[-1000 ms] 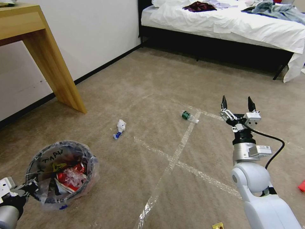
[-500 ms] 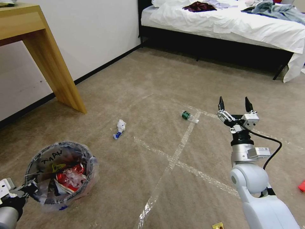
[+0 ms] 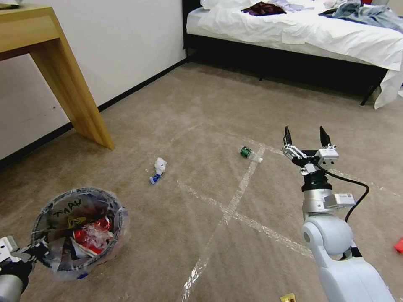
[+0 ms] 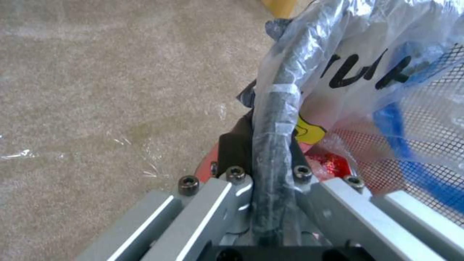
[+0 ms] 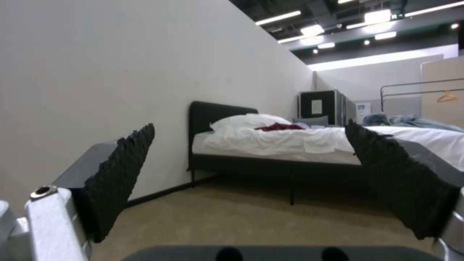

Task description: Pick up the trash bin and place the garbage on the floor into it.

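The trash bin [image 3: 79, 228], lined with a crinkled clear bag with black writing, hangs at the lower left with red and yellow litter inside. My left gripper [image 3: 35, 249] is shut on its rim [image 4: 273, 119], which runs between the fingers in the left wrist view. On the carpeted floor [image 3: 201, 117] lie a white-and-blue crumpled piece [image 3: 158, 169] and a green-labelled bottle [image 3: 248, 152]. My right gripper [image 3: 305, 133] is open and empty, raised to the right of the bottle, its dark pads [image 5: 121, 174] spread wide.
A wooden table leg [image 3: 71, 92] stands at the left by the white wall. A bed [image 3: 302, 37] with white sheets and clothes fills the back. Clear tape lines [image 3: 235, 201] cross the carpet. A small red item [image 3: 399, 245] and a yellow scrap [image 3: 288, 298] lie at the right and bottom edges.
My right gripper has moved slightly left, still open. The bin in my left gripper has stayed in about the same place.
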You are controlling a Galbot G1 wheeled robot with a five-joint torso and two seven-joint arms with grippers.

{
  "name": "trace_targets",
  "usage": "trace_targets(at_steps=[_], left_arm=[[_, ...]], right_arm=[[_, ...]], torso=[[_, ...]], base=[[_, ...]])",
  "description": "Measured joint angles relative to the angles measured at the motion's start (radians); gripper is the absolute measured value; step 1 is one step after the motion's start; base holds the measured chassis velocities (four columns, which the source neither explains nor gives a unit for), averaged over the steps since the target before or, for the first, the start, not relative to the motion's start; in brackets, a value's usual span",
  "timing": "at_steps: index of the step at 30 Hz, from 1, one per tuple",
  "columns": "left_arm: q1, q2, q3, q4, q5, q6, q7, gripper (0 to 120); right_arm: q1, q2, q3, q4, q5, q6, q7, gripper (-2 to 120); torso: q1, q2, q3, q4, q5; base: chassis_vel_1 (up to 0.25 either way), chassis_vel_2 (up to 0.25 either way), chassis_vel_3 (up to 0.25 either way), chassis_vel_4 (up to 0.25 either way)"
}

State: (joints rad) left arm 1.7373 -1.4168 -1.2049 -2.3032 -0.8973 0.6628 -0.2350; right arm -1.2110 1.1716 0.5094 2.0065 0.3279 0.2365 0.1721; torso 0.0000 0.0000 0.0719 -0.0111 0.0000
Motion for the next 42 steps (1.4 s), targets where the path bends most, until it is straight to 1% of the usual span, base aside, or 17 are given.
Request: trace_targets(at_steps=[27, 35, 42], left_arm=[[0.0, 0.0, -0.002, -0.004, -0.002, -0.001, 0.0, 0], [0.002, 0.008, -0.022, 0.003, -0.013, -0.001, -0.003, 0], [0.002, 0.008, -0.024, 0.005, -0.015, 0.0, -0.003, 0]], right_arm=[[0.002, 0.001, -0.002, 0.002, 0.0, -0.003, -0.001, 100], [0.004, 0.004, -0.001, -0.007, -0.001, -0.003, -0.002, 100], [0.002, 0.009, -0.001, -0.008, -0.003, -0.003, -0.002, 100]], torso=[[0.0, 0.0, 0.0, 0.0, 0.0], [0.0, 0.0, 0.0, 0.0, 0.0], [0.0, 0.0, 0.0, 0.0, 0.0]], base=[[0.0, 0.0, 0.0, 0.0], [0.0, 0.0, 0.0, 0.0], [-0.062, 0.052, 0.058, -0.059]])
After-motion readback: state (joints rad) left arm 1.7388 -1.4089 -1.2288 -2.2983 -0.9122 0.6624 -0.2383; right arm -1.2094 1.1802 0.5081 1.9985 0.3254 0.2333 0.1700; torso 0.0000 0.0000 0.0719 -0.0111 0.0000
